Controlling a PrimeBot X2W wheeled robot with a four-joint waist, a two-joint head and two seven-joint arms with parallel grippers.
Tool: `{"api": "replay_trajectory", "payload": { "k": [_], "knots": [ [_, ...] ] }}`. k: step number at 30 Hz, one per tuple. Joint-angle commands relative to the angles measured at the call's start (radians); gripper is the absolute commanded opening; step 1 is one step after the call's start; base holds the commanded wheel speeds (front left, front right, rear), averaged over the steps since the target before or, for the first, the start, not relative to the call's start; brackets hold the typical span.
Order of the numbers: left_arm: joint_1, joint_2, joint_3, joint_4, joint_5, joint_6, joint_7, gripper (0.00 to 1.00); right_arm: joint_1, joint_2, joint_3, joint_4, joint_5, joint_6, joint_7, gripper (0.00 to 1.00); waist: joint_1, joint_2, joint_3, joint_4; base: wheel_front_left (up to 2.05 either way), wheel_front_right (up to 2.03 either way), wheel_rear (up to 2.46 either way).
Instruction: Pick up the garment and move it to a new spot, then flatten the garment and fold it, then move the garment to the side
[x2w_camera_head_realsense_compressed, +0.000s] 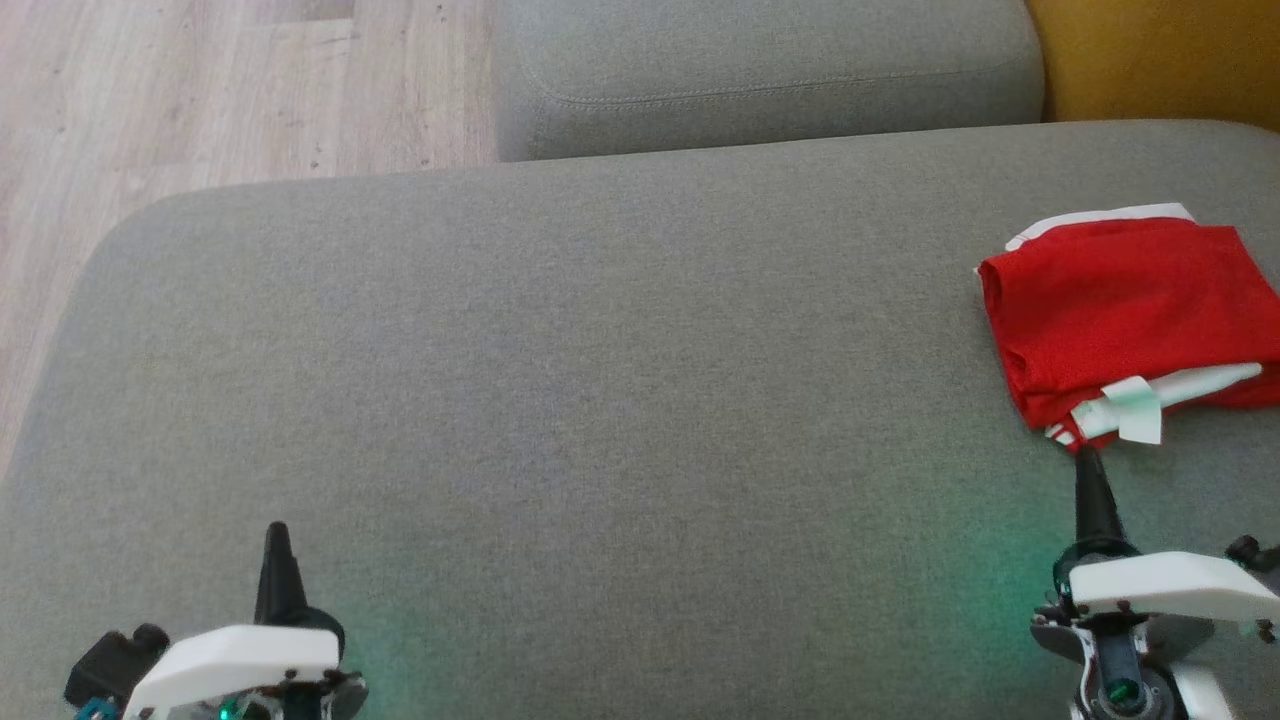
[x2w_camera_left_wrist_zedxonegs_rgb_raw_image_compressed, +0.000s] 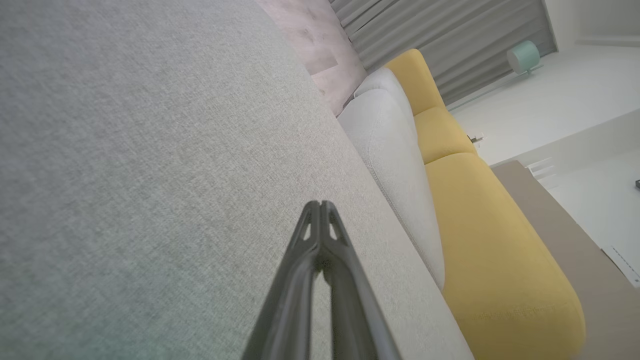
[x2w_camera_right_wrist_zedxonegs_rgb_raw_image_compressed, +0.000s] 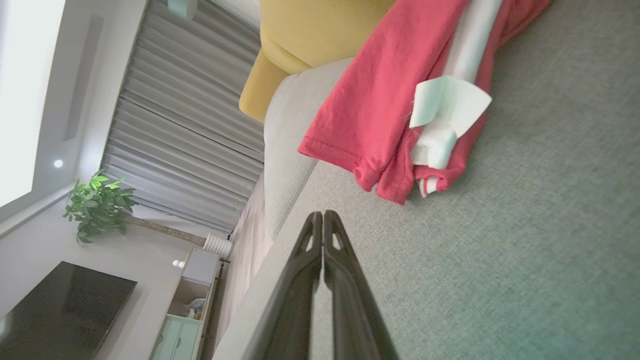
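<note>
Sofa (x2w_camera_head_realsense_compressed: 600, 350): garment (x2w_camera_head_realsense_compressed: 1120, 310) folded, parked right. Your left gripper (x2w_camera_head_realsense_compressed: 277, 535) and right gripper (x2w_camera_head_realsense_compressed: 1089, 470) are closed, empty. Looks done, nothing left.

Support: grey fabric sofa seat (x2w_camera_head_realsense_compressed: 560, 380), broad and flat. On it: one red garment (x2w_camera_head_realsense_compressed: 1120, 300), folded, white trim showing, near the right edge. A white tag (x2w_camera_head_realsense_compressed: 1135, 408) protrudes from its near side.

The red garment (x2w_camera_head_realsense_compressed: 1120, 310) runs off the right edge of my head view, and my right wrist view crops it at the top. Its white part (x2w_camera_head_realsense_compressed: 1190, 385) is mostly hidden beneath red folds.
</note>
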Motion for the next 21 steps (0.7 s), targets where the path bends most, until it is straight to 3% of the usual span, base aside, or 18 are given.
{"api": "replay_trajectory", "payload": {
  "k": [1, 21],
  "knots": [
    [-0.058, 0.002, 0.030, -0.039, -0.028, -0.006, 0.008, 0.00, -0.051, -0.004, 0.006, -0.042, 0.033, 0.000, 0.011, 0.00, 0.0000, 0.0000, 0.000, 0.001, 0.00, 0.00, 0.00],
    [-0.071, 0.002, 0.070, -0.061, -0.240, -0.025, 0.067, 0.00, -0.054, -0.005, -0.020, -0.071, 0.261, -0.001, 0.068, 0.00, -0.0001, 0.0000, -0.002, 0.010, 0.00, 0.00, 0.00]
  ]
}}
